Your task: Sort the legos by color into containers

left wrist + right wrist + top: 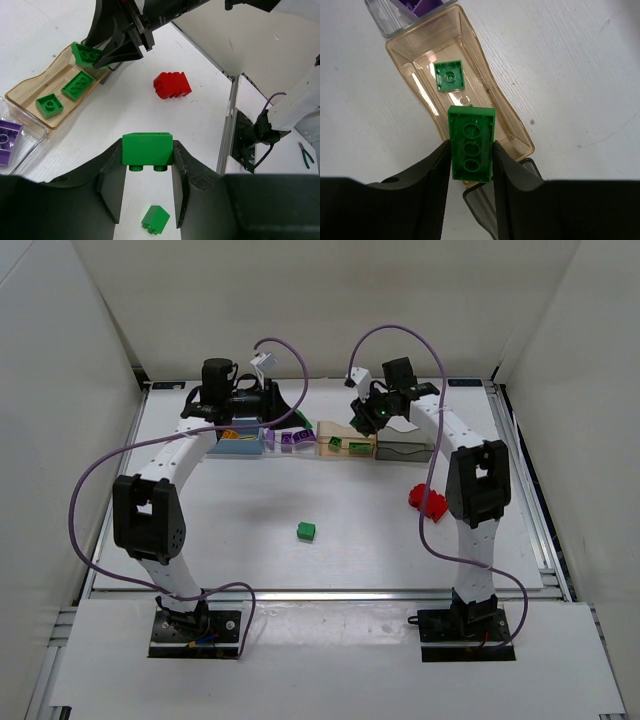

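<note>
from above, we see a loose green lego (306, 531) in the middle of the tabletop (230, 530), a red lego (428, 500) near the right edge, and the pale orange container (322, 451) by the far edge. at the left wrist, the left gripper (148, 152) clenches a green brick (147, 145) above the tabletop. at the right wrist, the right gripper (471, 150) clamps a long green brick (470, 129) over that container's end.
</note>
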Action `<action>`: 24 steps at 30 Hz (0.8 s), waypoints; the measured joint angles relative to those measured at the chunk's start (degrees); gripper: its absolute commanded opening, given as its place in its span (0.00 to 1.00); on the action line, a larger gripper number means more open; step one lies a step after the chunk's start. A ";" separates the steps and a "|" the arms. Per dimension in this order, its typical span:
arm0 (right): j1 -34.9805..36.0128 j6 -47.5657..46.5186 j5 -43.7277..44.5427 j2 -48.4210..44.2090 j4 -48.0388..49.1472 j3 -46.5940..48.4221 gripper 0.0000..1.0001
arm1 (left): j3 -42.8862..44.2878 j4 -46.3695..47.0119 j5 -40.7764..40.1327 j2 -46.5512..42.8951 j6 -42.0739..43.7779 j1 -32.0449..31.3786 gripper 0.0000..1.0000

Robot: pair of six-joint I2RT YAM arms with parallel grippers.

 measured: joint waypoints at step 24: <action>1.81 1.31 0.70 2.58 -0.24 1.05 0.82 | 4.92 -2.99 -6.82 6.49 3.54 0.33 0.34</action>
